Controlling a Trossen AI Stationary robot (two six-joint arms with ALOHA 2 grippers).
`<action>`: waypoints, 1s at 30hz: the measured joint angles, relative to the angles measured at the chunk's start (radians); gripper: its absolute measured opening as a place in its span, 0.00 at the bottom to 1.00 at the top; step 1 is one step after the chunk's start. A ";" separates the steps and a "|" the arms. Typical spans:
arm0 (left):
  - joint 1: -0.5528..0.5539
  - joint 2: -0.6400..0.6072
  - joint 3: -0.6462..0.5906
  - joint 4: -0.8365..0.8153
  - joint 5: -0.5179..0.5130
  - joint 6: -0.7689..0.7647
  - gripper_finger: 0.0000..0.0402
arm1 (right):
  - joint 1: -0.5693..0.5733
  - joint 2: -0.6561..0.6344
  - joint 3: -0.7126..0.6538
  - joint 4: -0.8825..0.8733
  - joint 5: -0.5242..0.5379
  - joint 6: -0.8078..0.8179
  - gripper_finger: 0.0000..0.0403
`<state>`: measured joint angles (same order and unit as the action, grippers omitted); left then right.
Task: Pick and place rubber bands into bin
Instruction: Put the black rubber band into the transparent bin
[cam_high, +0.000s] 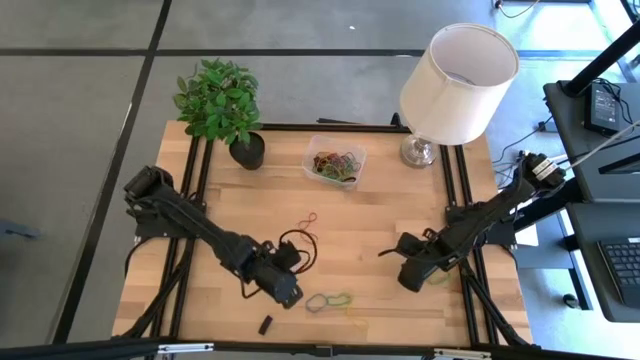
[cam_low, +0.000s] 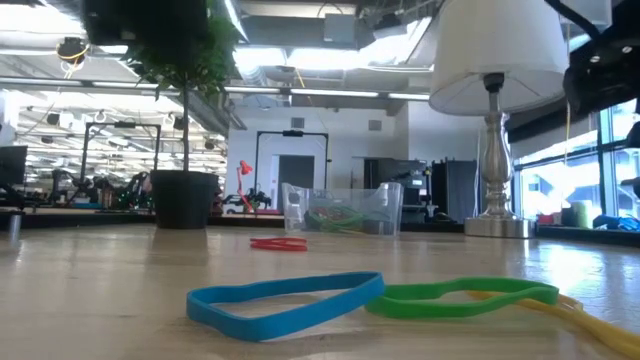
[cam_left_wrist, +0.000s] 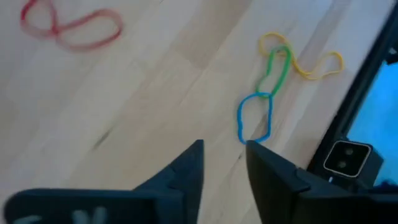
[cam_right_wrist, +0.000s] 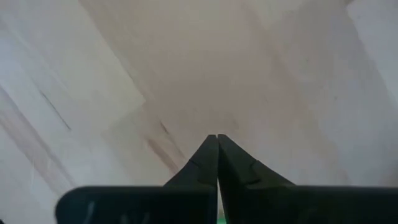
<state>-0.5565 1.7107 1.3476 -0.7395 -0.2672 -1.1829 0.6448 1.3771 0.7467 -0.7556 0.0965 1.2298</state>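
We see the left hand (cam_high: 291, 296) well above the wooden worktop (cam_high: 370, 230) near its front edge, with its two dark fingers (cam_left_wrist: 186, 171) parted by a narrow gap and holding nothing. Just ahead of it lie three thin rubber bands in a chain: a blue loop (cam_left_wrist: 254, 117) nearest the fingertips, then a green loop (cam_left_wrist: 278, 70), then a yellow one (cam_left_wrist: 303, 59). In the high view this chain runs along the front edge, away from the left hand toward the right side, so its long axis continues the hand's own direction. The right hand (cam_high: 412, 261), fingers pressed together and empty, is farther from them. The small clear plastic bin (cam_high: 335, 161), already holding several bands, stands well apart at the back, between the plant pot (cam_high: 248, 150) and the lamp (cam_high: 455, 85). A red band (cam_high: 309, 218) lies between.
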 joint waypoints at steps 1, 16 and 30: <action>-0.006 0.004 0.000 -0.011 0.001 -0.036 0.31 | 0.003 -0.001 0.000 0.001 0.002 0.000 0.01; -0.184 0.140 0.000 -0.063 0.188 -0.553 0.51 | 0.014 0.001 0.000 0.013 0.045 -0.006 0.01; -0.222 0.296 0.000 0.072 0.297 -0.666 0.50 | 0.014 0.001 0.000 0.021 0.056 -0.007 0.01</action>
<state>-0.7781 2.0066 1.3479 -0.6671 0.0300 -1.8491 0.6590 1.3785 0.7467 -0.7350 0.1524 1.2232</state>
